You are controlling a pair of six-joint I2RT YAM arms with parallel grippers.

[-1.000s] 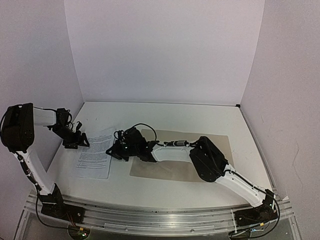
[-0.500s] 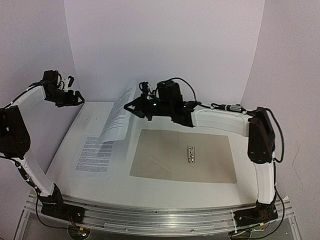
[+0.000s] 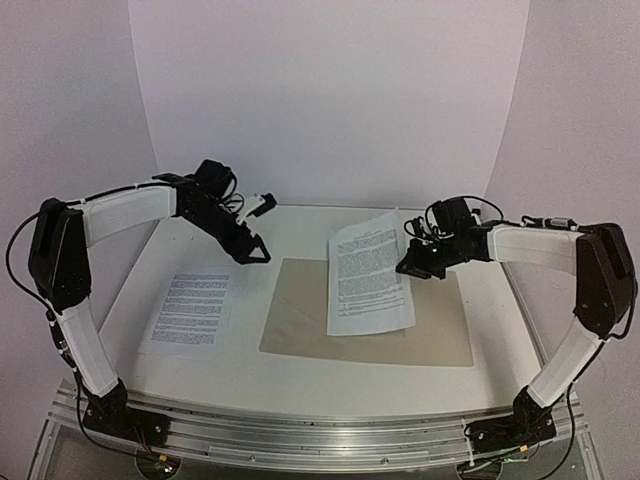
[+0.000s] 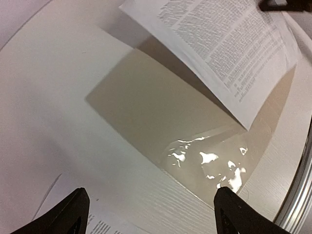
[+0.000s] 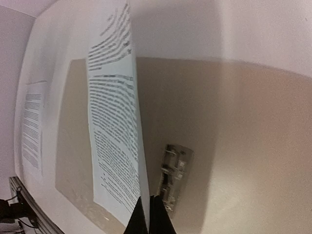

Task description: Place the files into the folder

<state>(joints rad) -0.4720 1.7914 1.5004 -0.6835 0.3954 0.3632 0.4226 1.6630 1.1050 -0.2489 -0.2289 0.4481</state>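
Plain pale walls (image 3: 330, 100) all round, white counter (image 3: 300, 380) in the middle. The right pincer (image 3: 408, 266) is pinched tight on the 3 o'clock edge of a printed sheet (image 3: 365, 280), so that side is hoisted up and the page slopes down toward 9 o'clock. From the right wrist cam you see the page almost edge-on, with the fingertips closed on it at the bottom of the shot.

That page hangs over the middle of the tan folder (image 3: 300, 325), which lies flat on the counter. Can't tell if the low edge of the paper actually touches the card. The folder's little metal clip (image 5: 173, 178) sits underneath the raised page.

The left pincer (image 3: 255, 252) has its fingers spread wide with nothing between them, up in the air off the folder's 11 o'clock corner. Out past the folder at 9 o'clock, the second sheet (image 3: 190, 310) lies flat on the counter, text up, near the folder but not touching it.
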